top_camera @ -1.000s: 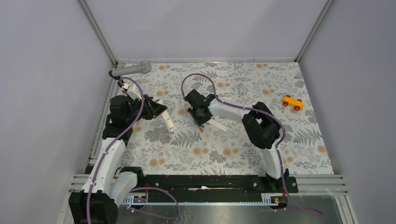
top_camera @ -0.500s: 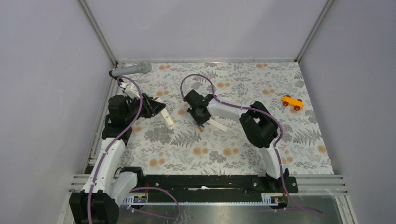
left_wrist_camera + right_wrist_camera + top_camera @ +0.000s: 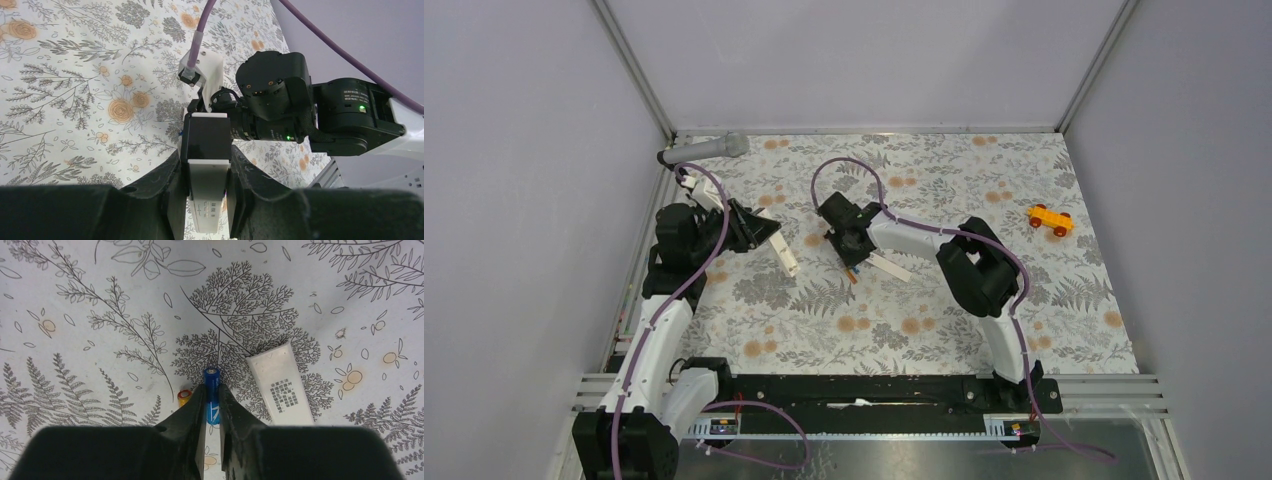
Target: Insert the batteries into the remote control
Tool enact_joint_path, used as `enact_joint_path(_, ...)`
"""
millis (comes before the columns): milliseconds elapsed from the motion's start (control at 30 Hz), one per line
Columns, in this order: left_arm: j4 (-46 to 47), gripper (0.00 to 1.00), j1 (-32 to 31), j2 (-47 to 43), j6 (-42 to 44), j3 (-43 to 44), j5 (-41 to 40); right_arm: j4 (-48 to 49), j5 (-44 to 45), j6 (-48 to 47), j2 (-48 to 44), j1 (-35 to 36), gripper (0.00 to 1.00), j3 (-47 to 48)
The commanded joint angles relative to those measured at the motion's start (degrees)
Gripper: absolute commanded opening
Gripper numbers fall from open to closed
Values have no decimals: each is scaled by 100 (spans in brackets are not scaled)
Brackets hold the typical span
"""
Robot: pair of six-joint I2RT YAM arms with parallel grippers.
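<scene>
My left gripper is shut on the remote control, a slim white bar that it holds tilted above the mat at the left. The remote's separate white cover lies flat on the mat. My right gripper points down at the mat beside the cover. Its fingers press both sides of a blue battery. A second battery lies just left of the fingers, and only its orange end shows.
A grey microphone lies at the back left corner. An orange-yellow toy car sits at the far right. In the left wrist view the right arm's black wrist is close beyond the remote.
The right gripper's jaws have narrowed onto the blue battery and the wrist has edged slightly left. The left arm and the remote have not moved.
</scene>
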Motion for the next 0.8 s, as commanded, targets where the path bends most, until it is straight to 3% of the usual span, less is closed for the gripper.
enact_joint_path(0, 506, 0, 34, 2, -10, -36, 444, 429, 329, 212, -259, 16, 12, -224)
enact_joint_path(233, 1147, 0, 34, -34, -55, -130, 967, 715, 398, 413, -1188, -75, 9, -637)
enact_joint_path(400, 2501, 0, -14, 156, -780, -417, 1238, 965, -377, 591, -2444, -309, 11, -977)
enact_joint_path(600, 2997, 0, -707, 553, -1486, -347, 435, 1361, -1149, 1005, -3724, -344, 13, -1103)
enact_joint_path(767, 4267, 0, -1267, 829, -2522, -556, -26, 1840, -1946, 1453, -4358, -340, 14, -1192)
